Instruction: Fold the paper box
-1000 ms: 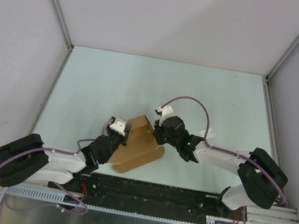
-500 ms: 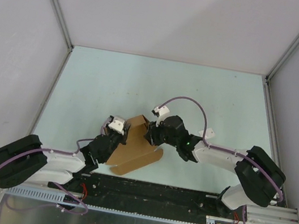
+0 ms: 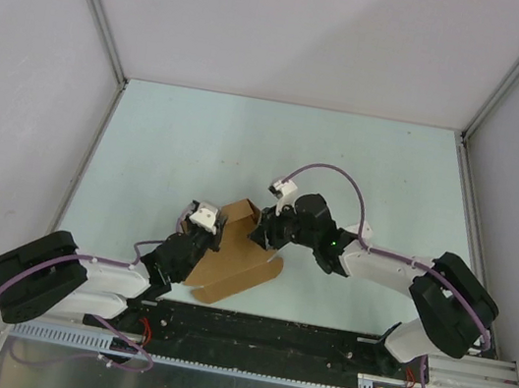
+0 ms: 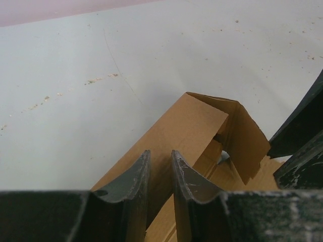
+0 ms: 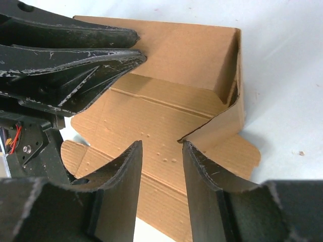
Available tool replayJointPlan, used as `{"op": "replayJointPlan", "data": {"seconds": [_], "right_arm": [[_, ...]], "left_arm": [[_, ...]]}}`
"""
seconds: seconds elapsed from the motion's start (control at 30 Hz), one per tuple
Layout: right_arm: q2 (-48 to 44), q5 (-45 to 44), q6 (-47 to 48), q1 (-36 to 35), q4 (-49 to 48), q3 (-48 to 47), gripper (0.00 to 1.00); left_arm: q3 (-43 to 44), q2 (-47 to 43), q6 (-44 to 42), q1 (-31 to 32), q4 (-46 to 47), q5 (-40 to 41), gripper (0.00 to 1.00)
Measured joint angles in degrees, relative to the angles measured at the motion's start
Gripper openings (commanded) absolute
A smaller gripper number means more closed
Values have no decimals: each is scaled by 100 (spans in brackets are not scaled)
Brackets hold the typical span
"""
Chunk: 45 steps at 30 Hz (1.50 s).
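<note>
Mid-fold: left gripper (image 4: 160, 165) pins a box (image 3: 240, 264) wall, right gripper (image 5: 161, 145) free.
The left gripper is nearly closed on a raised wall of the half-formed box, near the counter's (image 3: 364, 162) near edge, left of middle. The right gripper hovers half open over the flat panel, holding nothing. Next it likely must catch a side flap and raise it along its crease.

The left arm (image 3: 106, 278) and right arm (image 3: 387, 267) are showing white link shells with bulky black joint housings. A purple cable (image 3: 328, 173) is running along each. A green light (image 3: 334, 243) is glowing on the right wrist. White camera mounts (image 3: 204, 215) are capping both wrists. The left gripper (image 4: 160, 154) and right gripper (image 5: 161, 145) are showing curved black fingers (image 5: 207, 176), scuffed whitish. Red wires (image 5: 15, 138) are showing beside a screw (image 5: 28, 148).
</note>
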<state>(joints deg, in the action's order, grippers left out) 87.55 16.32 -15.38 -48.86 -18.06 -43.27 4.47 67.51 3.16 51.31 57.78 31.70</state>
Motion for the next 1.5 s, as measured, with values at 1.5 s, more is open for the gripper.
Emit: {"op": "replayJointPlan", "data": {"seconds": [1.5], "right_arm": [[1008,321,2430,734,-708,11,60]], "left_arm": [[4,72,50,-7,79,-85,28]]}}
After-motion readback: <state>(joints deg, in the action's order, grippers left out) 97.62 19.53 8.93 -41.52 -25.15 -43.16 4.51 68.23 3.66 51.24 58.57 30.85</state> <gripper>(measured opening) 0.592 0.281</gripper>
